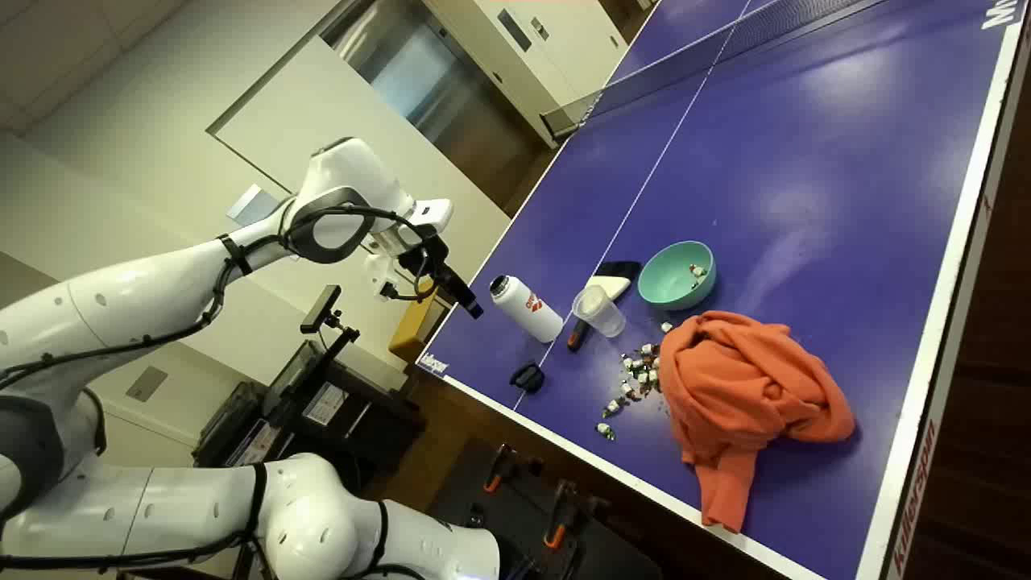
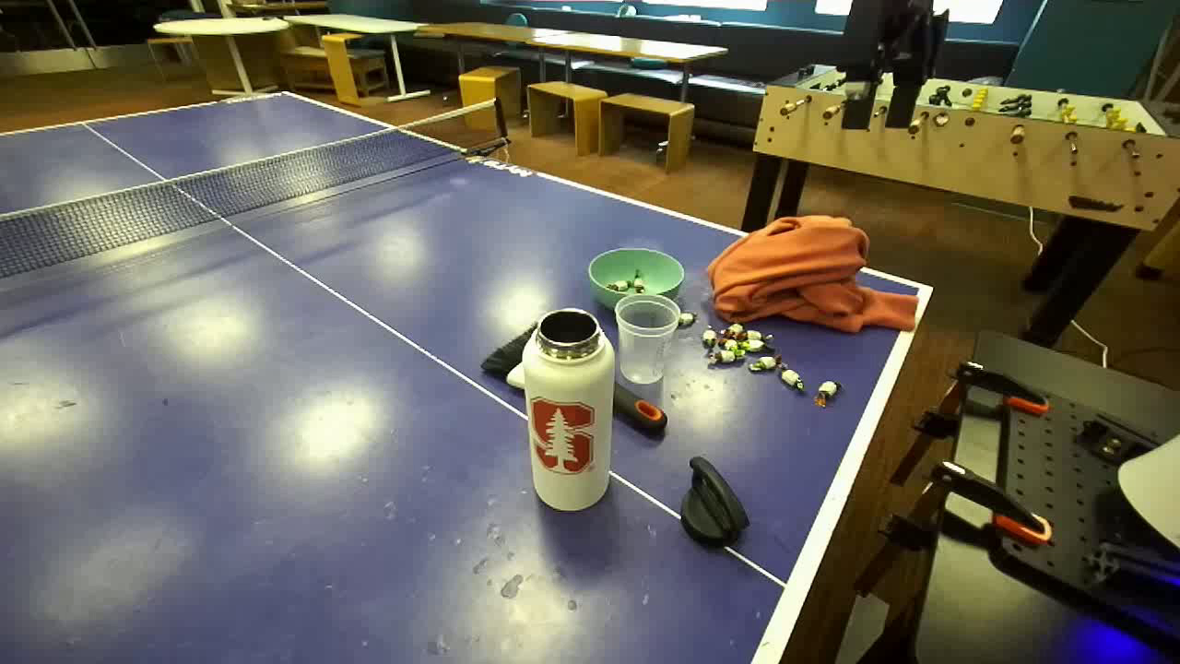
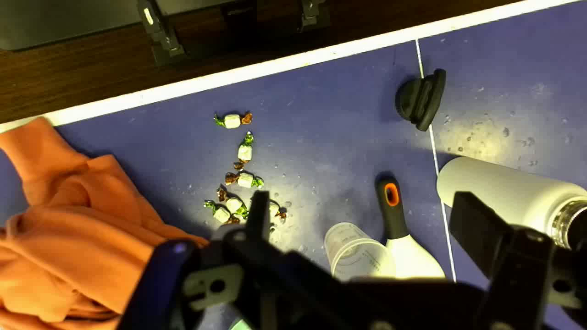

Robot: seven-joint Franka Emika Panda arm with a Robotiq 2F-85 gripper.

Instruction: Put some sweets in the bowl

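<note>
Several wrapped sweets with white middles and green and brown ends (image 1: 642,372) lie loose on the blue table, also in an exterior view (image 2: 735,341) and the wrist view (image 3: 244,179). The green bowl (image 1: 667,283) stands upright beyond them with a few sweets in it (image 2: 636,284). Only a sliver of the bowl shows at the bottom of the wrist view (image 3: 240,326). My gripper (image 1: 474,309) is raised above the table, apart from sweets and bowl. Its fingers are wide apart with nothing between them in the wrist view (image 3: 362,201). One finger hides part of the sweets.
An orange cloth (image 1: 749,379) lies beside the sweets. A clear cup (image 3: 345,247), a brush with a black handle (image 3: 393,215), an open white bottle (image 2: 572,424) and its black lid (image 2: 714,507) stand or lie nearby. A net (image 2: 304,175) crosses the table (image 1: 805,201).
</note>
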